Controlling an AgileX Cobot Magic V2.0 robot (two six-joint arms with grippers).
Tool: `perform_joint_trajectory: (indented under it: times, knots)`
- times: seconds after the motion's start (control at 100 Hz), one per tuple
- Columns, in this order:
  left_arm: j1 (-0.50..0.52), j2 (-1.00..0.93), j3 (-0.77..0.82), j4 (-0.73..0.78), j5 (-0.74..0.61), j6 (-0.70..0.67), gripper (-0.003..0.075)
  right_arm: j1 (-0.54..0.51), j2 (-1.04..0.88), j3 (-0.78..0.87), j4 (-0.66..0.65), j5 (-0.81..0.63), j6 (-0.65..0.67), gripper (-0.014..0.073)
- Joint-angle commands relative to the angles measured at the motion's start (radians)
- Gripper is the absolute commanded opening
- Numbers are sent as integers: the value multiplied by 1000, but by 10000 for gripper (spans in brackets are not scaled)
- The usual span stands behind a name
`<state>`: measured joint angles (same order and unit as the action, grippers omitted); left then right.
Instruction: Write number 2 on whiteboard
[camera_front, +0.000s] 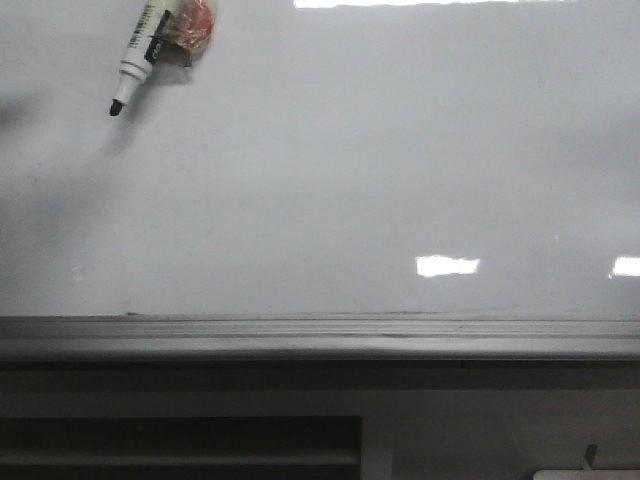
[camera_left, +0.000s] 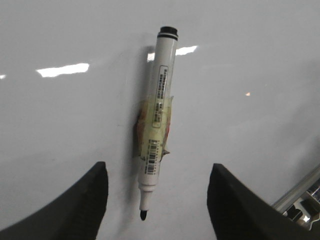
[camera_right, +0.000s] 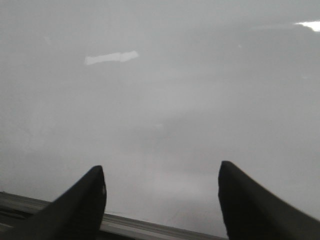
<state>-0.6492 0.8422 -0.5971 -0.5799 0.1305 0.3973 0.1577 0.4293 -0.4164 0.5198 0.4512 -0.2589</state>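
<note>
Your left claw stood spread wide, holding nothing, with the taped marker stuck to the whiteboard just ahead between its fingers. Your right claw also gaped, bare board before it.

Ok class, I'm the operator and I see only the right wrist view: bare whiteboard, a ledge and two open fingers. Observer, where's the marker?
Observer: In the front view the marker sits at the upper left of the whiteboard, slanting with its tip down.
Operator: Capped?
Observer: No. The left wrist view shows a bare black tip, with yellowish tape around the barrel.
Operator: Is the left arm holding it?
Observer: No. The left fingers stand open on either side of the marker, not touching it.
</note>
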Motion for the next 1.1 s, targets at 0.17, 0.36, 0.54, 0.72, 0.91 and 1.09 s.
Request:
perform_joint_trajectory:
  times: [0.17,0.36,0.54,0.72,0.91,1.09]
  knots:
    - [-16,168,-105,46,-130,2,406,1,13,-35,20,-71,-11,433]
    - [-16,219,-121,50,-154,2,406,1,13,-35,20,-71,-11,433]
    - [-16,247,-121,57,-206,2,389,1,13,-35,20,-71,-11,433]
    - [-16,260,-121,57,-206,2,220,1,13,-35,20,-71,-11,433]
    - [-16,260,-121,57,-187,2,-22,1,13,-35,20,-71,-11,433]
    - [-16,243,-121,94,-162,2,-20,1,13,-35,20,-67,-11,433]
